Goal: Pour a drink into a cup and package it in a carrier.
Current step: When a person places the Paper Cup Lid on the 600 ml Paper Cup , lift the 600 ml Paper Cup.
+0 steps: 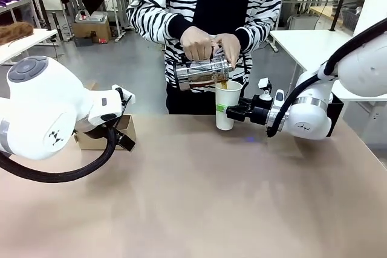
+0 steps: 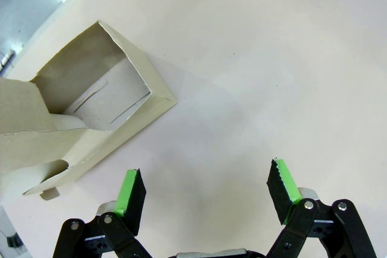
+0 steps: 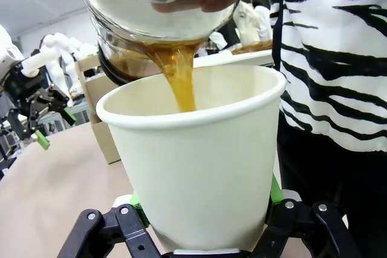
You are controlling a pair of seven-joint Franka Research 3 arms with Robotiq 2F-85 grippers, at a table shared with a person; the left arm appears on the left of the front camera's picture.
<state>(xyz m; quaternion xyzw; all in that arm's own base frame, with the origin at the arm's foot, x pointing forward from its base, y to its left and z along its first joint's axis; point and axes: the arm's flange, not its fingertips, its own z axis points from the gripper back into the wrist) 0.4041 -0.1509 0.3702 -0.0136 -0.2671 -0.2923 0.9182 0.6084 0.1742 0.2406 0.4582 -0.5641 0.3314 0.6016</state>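
The right end effector [image 1: 228, 112] pinches a plain white paper cup [image 1: 228, 92], upright near the far edge of the tan bench [image 1: 193, 197]. A person's hands [image 1: 205, 45] tilt a clear glass press jug [image 1: 199, 72] with a metal band and lid over the cup. The drink [image 3: 180, 74] falls into it as a translucent amber-brown stream. The left end effector [image 2: 205, 188] hangs spread over the bench just beside the brown cardboard carrier [image 2: 91, 119].

Bright, even light, soft shadows; wrist views warp at edges.
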